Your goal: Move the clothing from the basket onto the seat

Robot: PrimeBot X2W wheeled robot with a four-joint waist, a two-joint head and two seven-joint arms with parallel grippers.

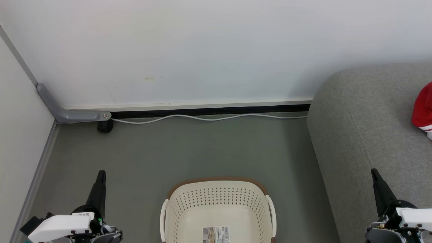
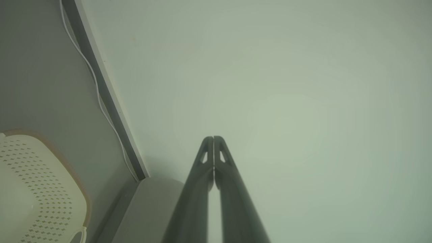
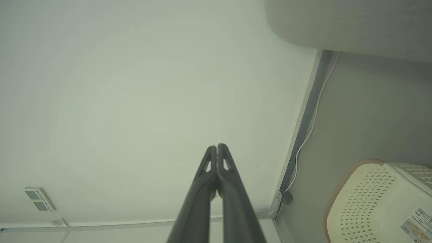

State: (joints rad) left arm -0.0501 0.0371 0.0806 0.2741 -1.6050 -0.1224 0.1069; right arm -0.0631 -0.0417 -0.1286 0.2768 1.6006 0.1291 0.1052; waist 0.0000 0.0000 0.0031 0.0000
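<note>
Red fabric with white striping, the clothing (image 1: 423, 108), is recorded in the head view at the far right edge, lying on the seat (image 1: 364, 135), a grey woven sofa; only part of the garment is shown, the rest being cut off by the frame. The basket (image 1: 216, 195) is recorded on the floor at bottom centre, near the seat's end, and its pale bottom and a printed label (image 1: 216, 234) are seen uncovered in the portion shown. The left gripper (image 1: 101, 173) is listed at lower left and the right gripper (image 1: 374, 171) at lower right, seen against the seat, each with fingers pressed together and nothing held. A white cable (image 1: 202, 118) is noted along the foot of the wall. In the left wrist view, the left fingers are seen closed tip to tip against the blank wall, with the basket's perforated side at lower left. In the right wrist view, the right fingers are likewise seen together and empty, with the basket at lower right and the seat's rounded end at the top. Handling, as judged: the garment is taken to be light, limp and unbreakable, liable to drape, trail and snag on a rim. A bunched fold or thick seam is preferred as the hold, since a single flat layer may be lost from such narrow fingers.
</note>
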